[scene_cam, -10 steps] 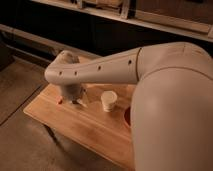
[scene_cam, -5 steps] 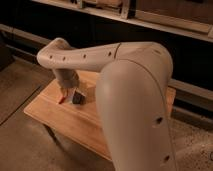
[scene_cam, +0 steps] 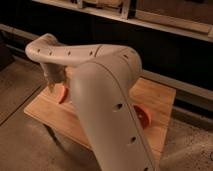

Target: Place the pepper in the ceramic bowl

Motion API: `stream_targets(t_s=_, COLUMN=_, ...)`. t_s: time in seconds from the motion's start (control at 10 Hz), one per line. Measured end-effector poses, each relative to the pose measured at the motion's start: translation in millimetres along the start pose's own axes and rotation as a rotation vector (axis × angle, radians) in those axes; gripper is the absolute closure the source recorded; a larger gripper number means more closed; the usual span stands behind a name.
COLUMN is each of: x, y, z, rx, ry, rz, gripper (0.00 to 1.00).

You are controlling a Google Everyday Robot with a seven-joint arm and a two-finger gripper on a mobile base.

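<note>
The pepper [scene_cam: 62,94] shows as a small red-orange shape over the left part of the wooden table [scene_cam: 156,95]. My gripper [scene_cam: 54,84] is well above it, at the end of the big pale arm [scene_cam: 100,75] that sweeps across the middle of the view. The pepper is not held and lies on the table. The ceramic bowl [scene_cam: 143,116], red and shallow, sits on the right part of the table, partly hidden behind the arm. It is well to the right of the gripper.
The table's left edge [scene_cam: 35,111] and front edge are near the gripper, with concrete floor [scene_cam: 20,145] below. A dark shelf unit [scene_cam: 150,22] runs along the back behind the table. The arm hides the middle of the table.
The arm has shifted in the view, and the red bowl now shows to its right. The black block that showed beside the gripper is now hidden. The gripper stays over the table's left part with the pepper.
</note>
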Motion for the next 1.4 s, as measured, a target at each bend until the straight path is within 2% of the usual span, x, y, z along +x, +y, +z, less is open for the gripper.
stream_targets(t_s=0.2, x=-7.2, y=14.7, z=10.9, rx=-0.006, ry=0.019, rz=-0.022, gripper=0.35)
stream_targets(t_s=0.4, x=-16.0, y=23.0, z=26.1, rx=0.011, ry=0.042, rz=-0.041, gripper=0.35)
stream_targets(t_s=0.9, x=-46.5, y=59.4, z=66.3, rx=0.085, ry=0.094, rz=-0.125, gripper=0.35)
stream_targets(t_s=1.1, x=-63.1, y=60.7, z=68.8, rx=0.095, ry=0.094, rz=-0.131, gripper=0.35)
stream_targets(t_s=1.4, x=-92.5, y=41.4, z=55.0, rx=0.08, ry=0.069, rz=-0.068, gripper=0.35)
